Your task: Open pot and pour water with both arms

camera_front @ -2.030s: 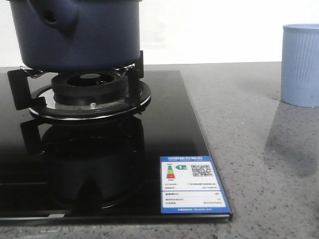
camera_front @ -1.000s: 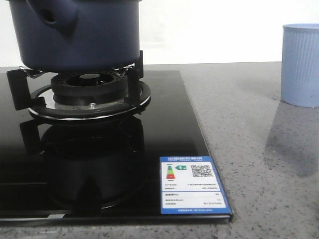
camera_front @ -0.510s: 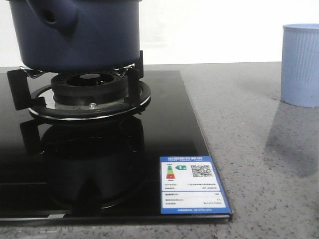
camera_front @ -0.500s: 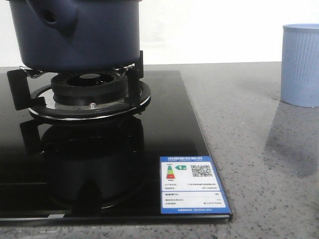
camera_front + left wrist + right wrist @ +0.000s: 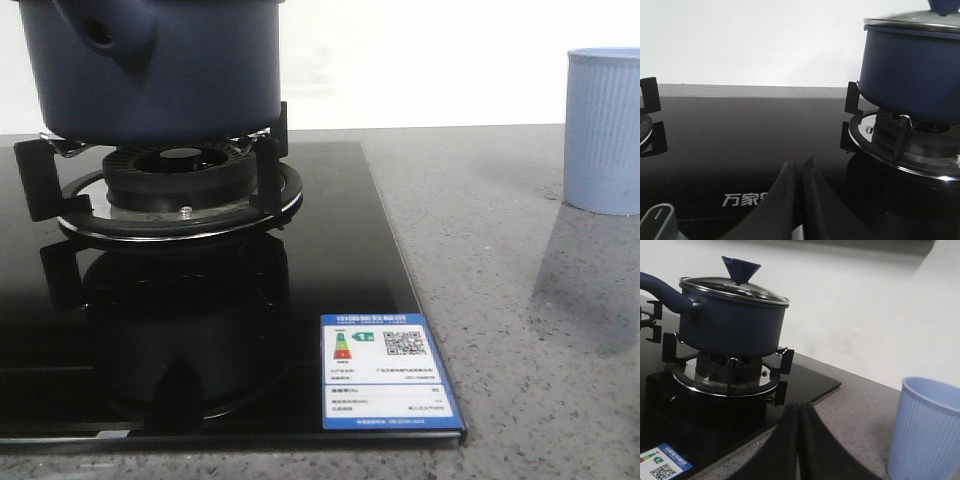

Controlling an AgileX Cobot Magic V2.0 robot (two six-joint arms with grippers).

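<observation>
While the pot sat on the burner stand of the black stove with its lid on, both arms hung low in front; the left fingers and right fingers were pressed together, holding nothing; a light blue cup stood on the grey tabletop

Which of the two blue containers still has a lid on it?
The dark navy pot on the stove burner; a glass lid with a blue knob covers it. The light blue ribbed cup on the counter is open-topped.
</observation>
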